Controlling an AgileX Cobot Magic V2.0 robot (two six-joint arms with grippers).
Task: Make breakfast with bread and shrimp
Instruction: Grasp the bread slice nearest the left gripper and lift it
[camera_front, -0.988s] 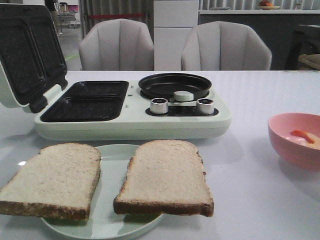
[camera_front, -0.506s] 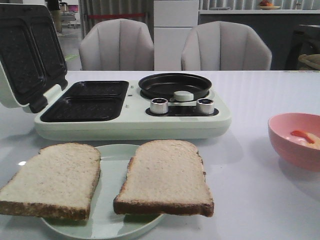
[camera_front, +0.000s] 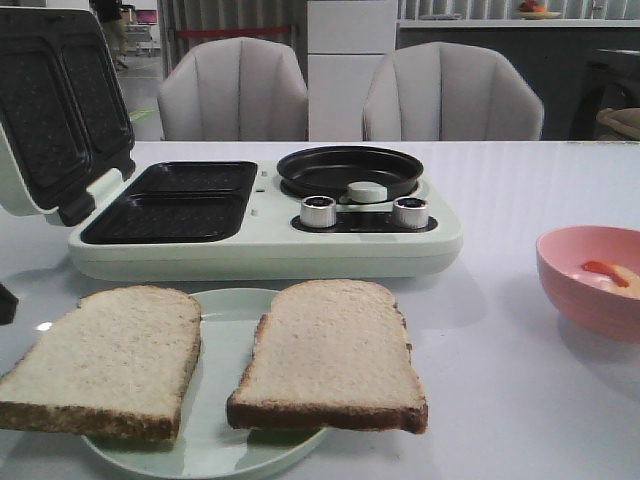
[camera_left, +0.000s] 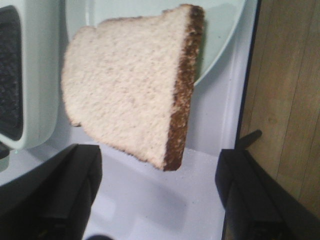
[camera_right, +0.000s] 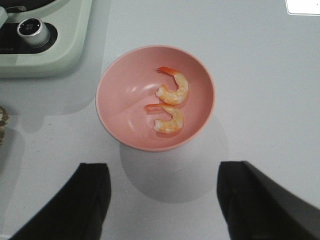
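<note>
Bread lay in two slices on a pale green plate (camera_front: 215, 445) at the near edge of the white tabletop (camera_front: 500, 400): the left slice (camera_front: 105, 360) overhung the plate's left rim, and the right slice (camera_front: 330, 355) overhung its right rim, with a narrow strip of bare plate between them. Behind the plate stood a pale green breakfast maker (camera_front: 265, 225), close to the bread but not touching it, its waffle lid (camera_front: 55, 110) propped open at the far left and a round black pan (camera_front: 350, 172) with two silver knobs (camera_front: 318, 211) on its right half.

Right of the bread, the tabletop stayed bare as far as a pink bowl (camera_front: 585, 295) at the right edge of the front view. Two shrimp (camera_right: 170, 102) lay curled side by side inside that bowl (only one showed over the rim from the front).

From the left wrist, the left pincer (camera_left: 157, 197) stood spread wide, its dark fingers (camera_left: 65, 190) on either side of the left slice's crust corner and not touching it; the tabletop's edge and a wooden floor (camera_left: 285, 100) showed just beyond. The right pincer (camera_right: 162, 202) was likewise spread above the tabletop beside the bowl, holding nothing. Two grey chairs (camera_front: 235, 90) stood behind the far edge.
</note>
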